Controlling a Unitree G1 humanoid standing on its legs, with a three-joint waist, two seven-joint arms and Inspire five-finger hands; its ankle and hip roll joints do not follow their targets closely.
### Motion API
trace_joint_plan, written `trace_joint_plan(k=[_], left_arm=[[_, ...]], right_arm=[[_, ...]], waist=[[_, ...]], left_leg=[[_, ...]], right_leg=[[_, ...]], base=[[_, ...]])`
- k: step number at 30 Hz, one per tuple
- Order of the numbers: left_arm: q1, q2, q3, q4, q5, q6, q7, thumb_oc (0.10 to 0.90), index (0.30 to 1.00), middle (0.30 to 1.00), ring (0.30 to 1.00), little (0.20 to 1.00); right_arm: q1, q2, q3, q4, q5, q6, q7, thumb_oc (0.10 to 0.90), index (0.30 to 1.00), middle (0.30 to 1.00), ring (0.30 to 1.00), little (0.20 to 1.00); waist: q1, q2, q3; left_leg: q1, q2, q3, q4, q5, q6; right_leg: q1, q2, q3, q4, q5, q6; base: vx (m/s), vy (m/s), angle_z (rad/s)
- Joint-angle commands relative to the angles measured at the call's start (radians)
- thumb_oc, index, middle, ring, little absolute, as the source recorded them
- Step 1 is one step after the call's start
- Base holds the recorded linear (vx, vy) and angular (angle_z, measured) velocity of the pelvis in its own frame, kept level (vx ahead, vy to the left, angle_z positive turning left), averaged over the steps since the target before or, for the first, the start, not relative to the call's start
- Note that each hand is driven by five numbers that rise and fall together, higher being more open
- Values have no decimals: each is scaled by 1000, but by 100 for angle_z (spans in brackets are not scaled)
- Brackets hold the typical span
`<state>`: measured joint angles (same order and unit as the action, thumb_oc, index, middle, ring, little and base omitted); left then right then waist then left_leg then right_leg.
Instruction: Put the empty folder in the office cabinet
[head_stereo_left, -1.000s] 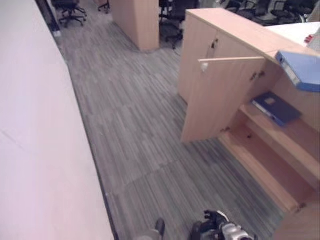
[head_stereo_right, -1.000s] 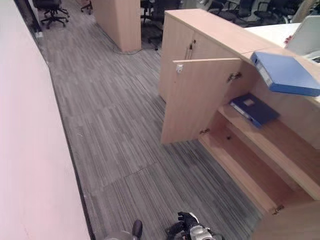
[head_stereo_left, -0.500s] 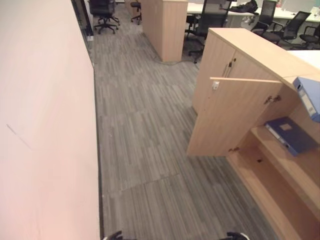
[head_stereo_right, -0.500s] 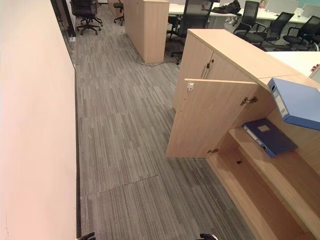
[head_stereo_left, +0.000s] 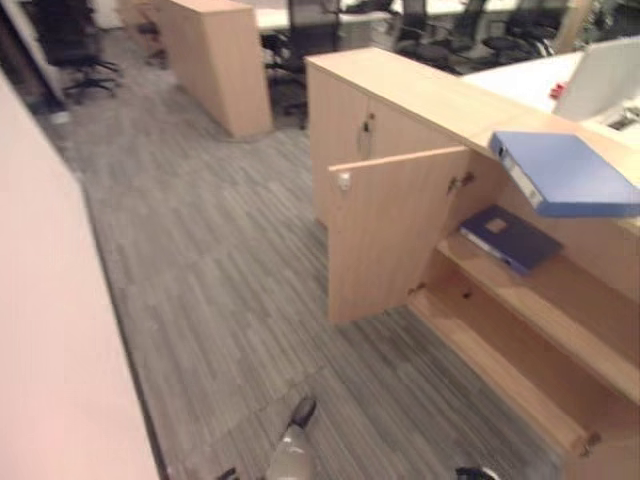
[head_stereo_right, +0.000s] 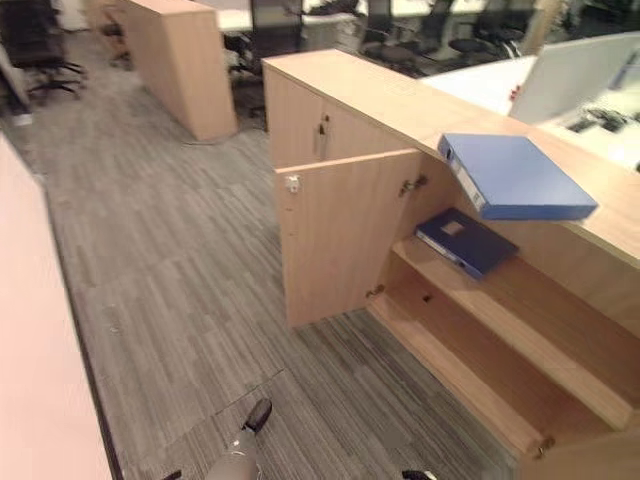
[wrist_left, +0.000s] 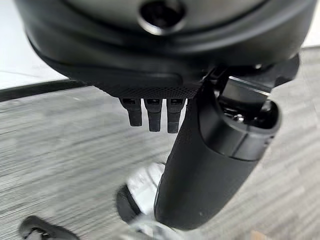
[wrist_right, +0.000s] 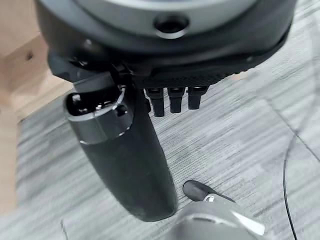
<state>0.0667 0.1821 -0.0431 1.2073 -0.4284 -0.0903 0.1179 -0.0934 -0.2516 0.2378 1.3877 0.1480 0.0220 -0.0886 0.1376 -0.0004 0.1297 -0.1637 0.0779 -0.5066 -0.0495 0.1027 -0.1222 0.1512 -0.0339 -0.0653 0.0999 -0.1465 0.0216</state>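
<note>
Cabinet (head_stereo_right: 340, 240) door open; dark folder (head_stereo_right: 465, 241) flat on upper shelf, blue folder (head_stereo_right: 515, 176) on top. Left hand (wrist_left: 210, 160) and right hand (wrist_right: 125, 160) empty, fingers apparently relaxed.

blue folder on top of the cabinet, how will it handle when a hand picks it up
The blue folder looks like a rigid binder with a thick spine, so it should stay stiff rather than flop. One corner overhangs the cabinet top, so a push might tip it off. Its smooth cover may be slippery. Its weight can't be told.
</note>
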Motion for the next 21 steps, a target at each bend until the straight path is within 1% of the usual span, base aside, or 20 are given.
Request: trace_joint_plan(k=[1,3,4,5,7,8,9,10,11,13,14,15,16,17,18,19,20,21], left_arm=[[-52,8,-18,-31,9,-64,-18,800,900,900,900,900],[-48,13,-13,-22,15,-61,-19,800,900,900,900,900],[-48,13,-13,-22,15,-61,-19,800,900,900,900,900],[-47,19,-5,-16,20,-59,-20,800,900,900,900,900],[-47,25,3,-9,23,-58,-21,800,900,900,900,900],[-47,25,3,-9,23,-58,-22,800,900,900,900,900],[-45,30,9,-1,30,-56,-23,800,900,900,900,900],[-45,33,13,4,32,-55,-22,800,900,900,900,900],[-45,33,13,4,32,-55,-22,800,900,900,900,900],[-36,42,30,23,44,-54,-27,800,900,900,900,900],[-33,44,31,30,53,-53,-29,800,900,900,900,900],[-33,44,31,30,53,-53,-29,800,900,900,900,900],[-28,48,36,34,59,-50,-30,800,900,900,900,900],[-28,48,36,34,59,-50,-30,800,900,900,900,900],[-26,52,41,35,66,-46,-30,800,900,900,900,900],[-23,55,39,32,76,-43,-28,800,900,900,900,900],[-16,60,38,22,84,-40,-31,800,900,900,900,900],[-12,62,39,19,84,-39,-31,800,900,900,900,900]], right_arm=[[-16,-3,-44,24,-11,-14,1,800,900,900,900,900],[-11,6,-46,26,-9,-10,6,800,900,900,900,900],[-11,6,-46,26,-9,-10,6,800,900,900,900,900],[-11,15,-46,27,-9,-7,11,800,900,900,900,900],[-9,25,-47,24,-7,-5,12,800,900,900,900,900],[-9,25,-47,24,-7,-5,12,800,900,900,900,900],[-12,33,-49,16,0,-5,13,800,900,900,900,900],[-17,36,-48,10,2,-6,14,800,900,900,900,900],[-17,36,-48,10,2,-6,14,800,900,900,900,900],[-30,44,-47,-17,8,-10,16,800,900,900,900,900],[-30,46,-46,-24,8,-12,16,800,900,900,900,900],[-30,46,-46,-24,8,-12,16,800,900,900,900,900],[-34,51,-41,-37,6,-15,17,800,900,900,900,900],[-34,51,-41,-37,6,-15,17,800,900,900,900,900],[-38,53,-40,-42,6,-17,15,800,900,900,900,900],[-42,55,-39,-48,8,-19,16,800,900,900,900,900],[-47,64,-30,-61,13,-23,18,800,900,900,900,900],[-54,69,-26,-71,20,-25,16,800,900,900,900,900]], waist=[[19,-24,-27],[20,-31,-34],[22,-31,-33],[23,-36,-38],[26,-41,-43],[27,-41,-43],[27,-44,-47],[26,-44,-46],[27,-44,-46],[27,-41,-45],[26,-37,-41],[26,-37,-41],[26,-33,-31],[26,-33,-31],[33,-29,-23],[44,-24,-17],[52,-22,-9],[55,-25,-3]], left_leg=[[95,-50,46,-34,7,32],[113,-64,77,-38,-6,46],[114,-64,79,-38,-6,47],[127,-80,108,-38,-22,64],[140,-92,138,-38,-37,82],[140,-93,140,-38,-37,82],[151,-107,164,-38,-53,102],[154,-114,175,-38,-59,110],[154,-114,176,-38,-59,110],[170,-144,224,-38,-80,138],[174,-150,239,-38,-86,143],[174,-150,240,-38,-86,144],[186,-158,271,-38,-96,151],[186,-158,271,-38,-96,151],[194,-158,294,-38,-103,154],[200,-155,319,-38,-109,156],[227,-146,357,-38,-136,152],[235,-145,380,-38,-141,154]], right_leg=[[-57,-59,-26,-23,52,57],[-55,-81,-8,-35,64,75],[-55,-82,-6,-35,64,76],[-60,-104,12,-40,77,95],[-64,-129,22,-44,91,114],[-64,-129,23,-44,91,114],[-70,-156,29,-49,107,133],[-76,-169,28,-49,117,142],[-76,-169,29,-49,118,142],[-108,-219,16,-37,152,173],[-118,-235,1,-27,162,177],[-118,-235,2,-27,162,177],[-137,-261,-34,3,179,181],[-137,-261,-33,3,179,181],[-146,-285,-87,28,193,177],[-147,-316,-171,48,202,165],[-131,-346,-295,85,196,163],[-133,-354,-345,100,204,162]], base=[[203,354,-137],[99,217,-80],[66,228,-55],[53,216,-52],[50,218,-55],[29,238,-59],[9,235,-44],[9,235,-32],[0,221,-38],[15,329,-64],[9,223,-50],[-2,188,-41],[2,112,-49],[1,168,-57],[-8,101,-53],[52,140,-74],[59,110,-103],[20,88,-112]])
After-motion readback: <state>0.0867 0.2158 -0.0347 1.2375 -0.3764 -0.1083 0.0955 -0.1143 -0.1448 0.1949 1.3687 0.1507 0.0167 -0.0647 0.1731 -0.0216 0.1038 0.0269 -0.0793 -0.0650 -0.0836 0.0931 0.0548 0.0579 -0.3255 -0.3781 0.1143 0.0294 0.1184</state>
